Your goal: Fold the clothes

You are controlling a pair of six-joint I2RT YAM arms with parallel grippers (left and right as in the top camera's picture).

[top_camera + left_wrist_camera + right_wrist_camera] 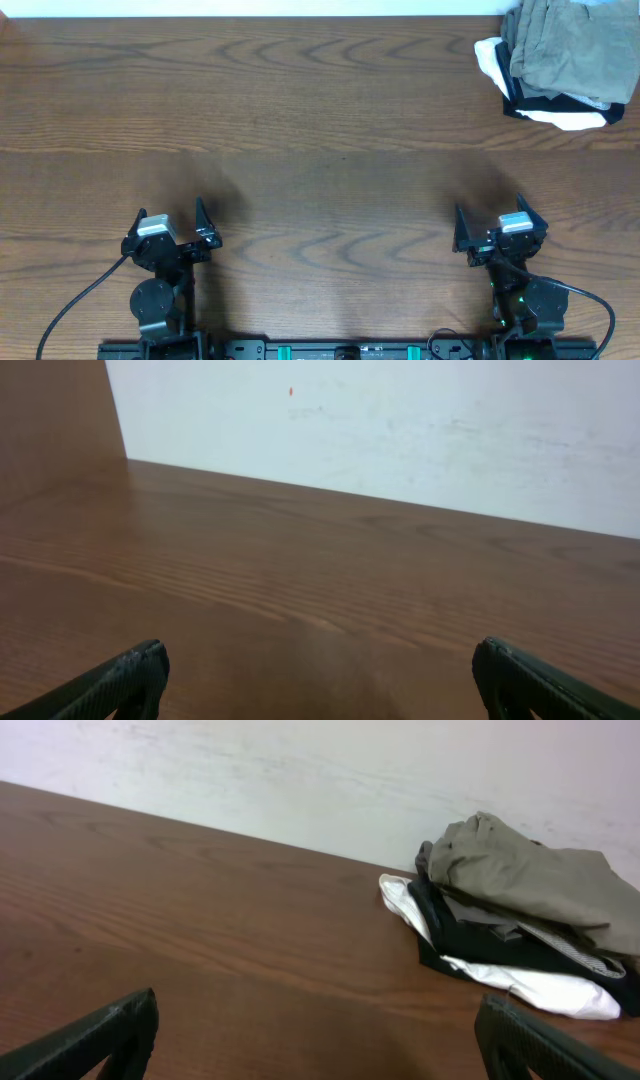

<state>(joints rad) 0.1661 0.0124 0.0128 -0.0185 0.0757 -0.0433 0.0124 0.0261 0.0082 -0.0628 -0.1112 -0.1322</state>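
Reaching for the khaki shorts (570, 50) atop the pile at the table's (320, 130) far right corner suits the right claw (497, 232); pinch only that top layer. Both it and the left claw (172, 228) stand released, empty. Soft, rumpled weave over smoother black and white garments (520, 965).

counter (320, 130): brown wood grain
wall (300, 770): white, behind the counter's far edge
white garment (540, 988): folded, far right of the right end effector
black garment (480, 945): on the white one
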